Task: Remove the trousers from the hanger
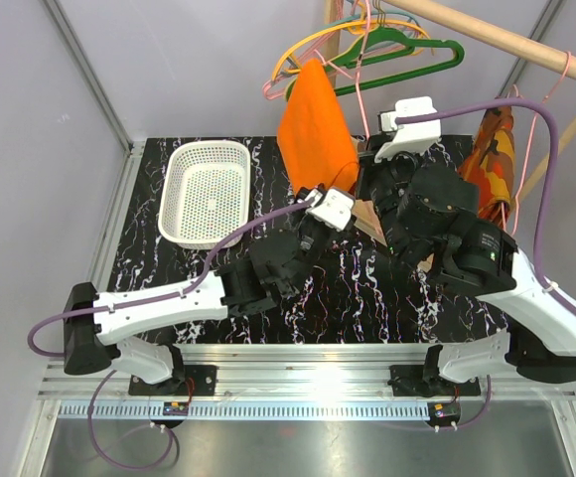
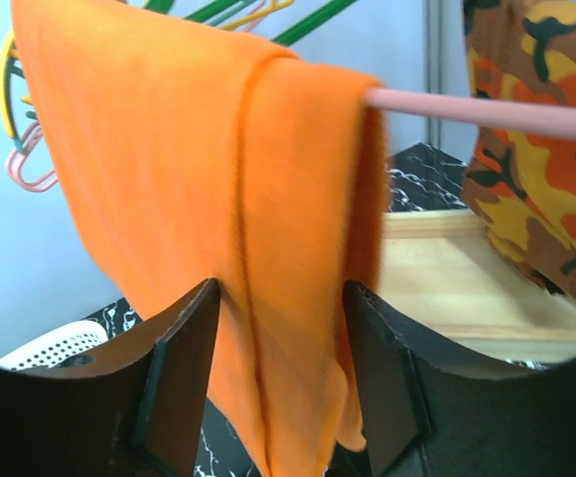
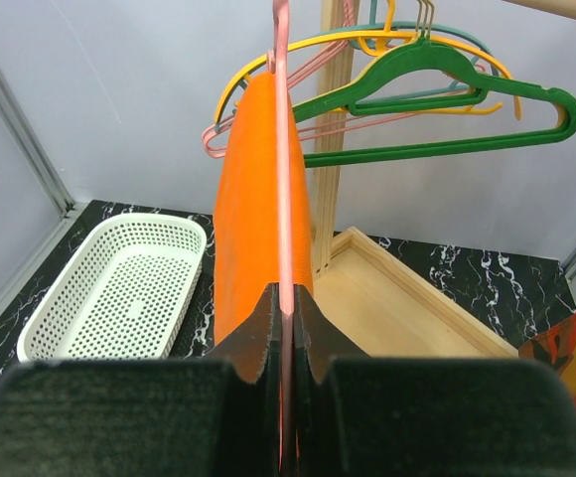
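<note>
The bright orange trousers (image 1: 313, 124) hang folded over the bar of the thin pink hanger (image 1: 365, 94) at the back middle. In the left wrist view the trousers (image 2: 218, 199) drape over the pink bar (image 2: 487, 111). My left gripper (image 2: 280, 298) is open, with one jaw on each side of the cloth's lower part. In the top view the left gripper (image 1: 306, 197) sits at the cloth's bottom edge. My right gripper (image 3: 286, 298) is shut on the pink hanger wire (image 3: 282, 149), with the trousers (image 3: 253, 219) just beyond it. In the top view the right gripper (image 1: 372, 151) is to the right of the cloth.
A white perforated basket (image 1: 207, 191) stands at the back left. Green (image 1: 407, 55) and yellow hangers hang from a wooden rail (image 1: 506, 40). An orange, brown and yellow patterned garment (image 1: 492, 164) hangs at the right. A wooden tray base (image 3: 417, 308) lies under the rail.
</note>
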Motion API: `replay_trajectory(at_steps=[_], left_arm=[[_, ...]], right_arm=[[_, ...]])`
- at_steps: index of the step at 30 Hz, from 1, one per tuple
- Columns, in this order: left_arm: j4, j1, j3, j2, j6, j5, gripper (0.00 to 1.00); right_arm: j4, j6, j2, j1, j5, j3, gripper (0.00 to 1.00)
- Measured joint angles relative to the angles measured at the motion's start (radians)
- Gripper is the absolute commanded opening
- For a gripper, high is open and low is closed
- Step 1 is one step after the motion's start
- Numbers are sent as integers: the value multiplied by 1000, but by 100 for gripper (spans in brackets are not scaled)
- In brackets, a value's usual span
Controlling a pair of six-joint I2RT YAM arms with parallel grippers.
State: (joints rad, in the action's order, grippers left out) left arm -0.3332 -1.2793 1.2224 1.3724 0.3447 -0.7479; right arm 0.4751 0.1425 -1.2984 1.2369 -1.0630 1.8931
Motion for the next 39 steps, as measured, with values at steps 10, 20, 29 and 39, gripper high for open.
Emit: replay_trajectory(at_steps=[10,20,29,39], left_arm=[[-27,65,32,26,13,19,76],[-48,68,73,48,-2,77,76],[-69,70,100,72,-7,87,53],[-97,88,118,93,19,78,32]], right_arm=[[-6,-5,14,1,-2,-16,0],[-14,-16,15,1,-14,-22,0],[-14,-40,14,1,-16,-24,0],[-13,-70,25,1,-13,-35,0]])
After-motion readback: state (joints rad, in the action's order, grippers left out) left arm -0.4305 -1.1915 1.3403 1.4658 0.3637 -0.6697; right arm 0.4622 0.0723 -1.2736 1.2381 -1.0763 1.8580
